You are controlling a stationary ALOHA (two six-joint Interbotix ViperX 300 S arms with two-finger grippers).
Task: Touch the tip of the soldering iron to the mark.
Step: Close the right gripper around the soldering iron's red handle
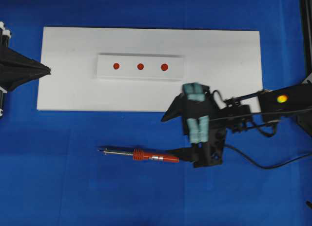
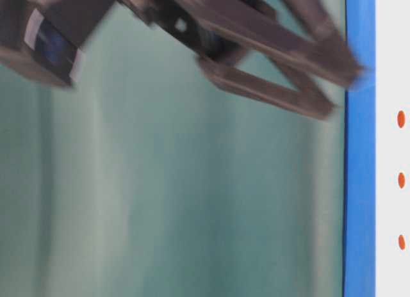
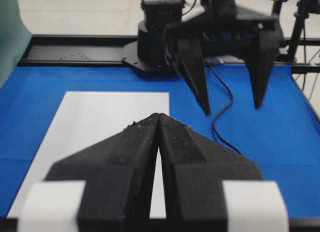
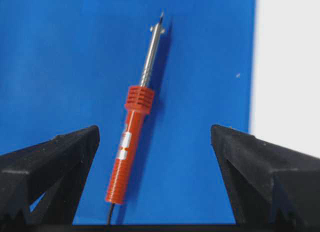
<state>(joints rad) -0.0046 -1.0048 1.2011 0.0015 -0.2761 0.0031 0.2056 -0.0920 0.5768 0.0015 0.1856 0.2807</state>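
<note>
The right tool (image 4: 155, 137) stands wide open and empty, one finger on each side of the soldering iron (image 4: 131, 142), which lies flat on the blue surface (image 1: 58, 187) with its red-orange handle toward the wrist camera and its silver shaft pointing away. In my judgement the step in hand is the pick-up, so the handle should end up centred between the fingers before they close; right now it sits nearer the left finger in the wrist view. Grip the ribbed end of the handle rather than the bare shaft (the black cord (image 1: 273, 162) trails off behind and may tug as the iron lifts), and keep the tip free.

Farther off, the white board (image 1: 68, 89) carries a raised strip (image 1: 105, 70) with three red dots; the mark (image 1: 164, 67) is the right-hand one in the overhead view, well apart from the iron. At the board's far-left edge the left tool (image 1: 46, 70) rests closed on nothing.
</note>
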